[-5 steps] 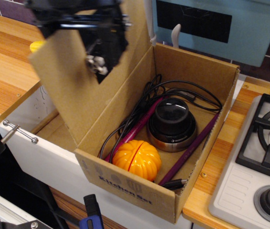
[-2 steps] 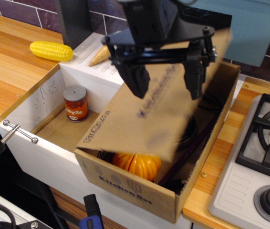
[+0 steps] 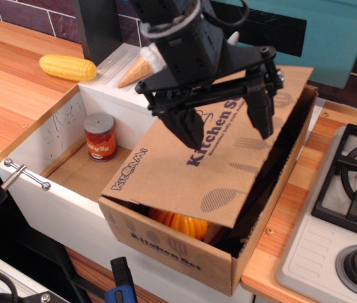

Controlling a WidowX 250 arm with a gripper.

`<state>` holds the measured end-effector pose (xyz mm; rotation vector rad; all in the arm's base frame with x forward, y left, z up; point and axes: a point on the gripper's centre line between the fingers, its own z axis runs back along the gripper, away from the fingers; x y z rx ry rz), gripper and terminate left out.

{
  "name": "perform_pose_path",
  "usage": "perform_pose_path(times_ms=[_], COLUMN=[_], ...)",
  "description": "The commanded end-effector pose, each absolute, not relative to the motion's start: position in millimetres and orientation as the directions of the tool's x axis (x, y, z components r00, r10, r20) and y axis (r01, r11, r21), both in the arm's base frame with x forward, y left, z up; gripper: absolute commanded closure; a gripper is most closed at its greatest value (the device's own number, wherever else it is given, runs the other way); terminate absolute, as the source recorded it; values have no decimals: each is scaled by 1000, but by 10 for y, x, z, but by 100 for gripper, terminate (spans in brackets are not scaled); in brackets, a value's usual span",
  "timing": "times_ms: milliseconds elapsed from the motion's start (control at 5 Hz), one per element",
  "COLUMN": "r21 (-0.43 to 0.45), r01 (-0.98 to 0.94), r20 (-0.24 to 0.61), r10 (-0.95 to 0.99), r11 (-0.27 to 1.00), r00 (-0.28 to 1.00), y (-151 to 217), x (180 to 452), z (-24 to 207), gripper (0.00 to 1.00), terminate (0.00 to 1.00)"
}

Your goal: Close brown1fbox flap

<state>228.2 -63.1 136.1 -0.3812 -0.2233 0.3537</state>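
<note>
The brown1fbox (image 3: 178, 249) is a brown cardboard box with "Kitchen Set" in dark blue on its front wall. It sits across the toy sink basin and the counter edge. Its flap (image 3: 210, 170) lies tilted over the top, printed face up, covering most of the opening. An orange pumpkin toy (image 3: 181, 224) shows in the gap under the flap's near edge. My gripper (image 3: 226, 120) is black, open, with both fingers (image 3: 188, 123) spread and pointing down just above the flap, holding nothing.
A red can (image 3: 100, 136) stands in the white sink basin (image 3: 58, 136) left of the box. A yellow corn cob (image 3: 67, 66) lies on the wooden counter, an ice-cream cone (image 3: 134, 72) behind the basin. A toy stove (image 3: 349, 189) stands at the right.
The flap has swung from upright at the left down over the box, hiding the cables and the black object inside. My gripper has moved right with it and now hovers over the flap.
</note>
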Motion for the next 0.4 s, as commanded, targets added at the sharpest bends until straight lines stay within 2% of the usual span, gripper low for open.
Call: perform_pose_path(times_ms=[0, 200], r21=[-424, -377], r01=[-279, -228], r20=[169, 192], r10=[378, 316], r11=[862, 898], r00=[910, 929], y=[-578, -486], x=[2306, 2305], z=[1383, 1393], gripper=[0, 0], terminate=[0, 100])
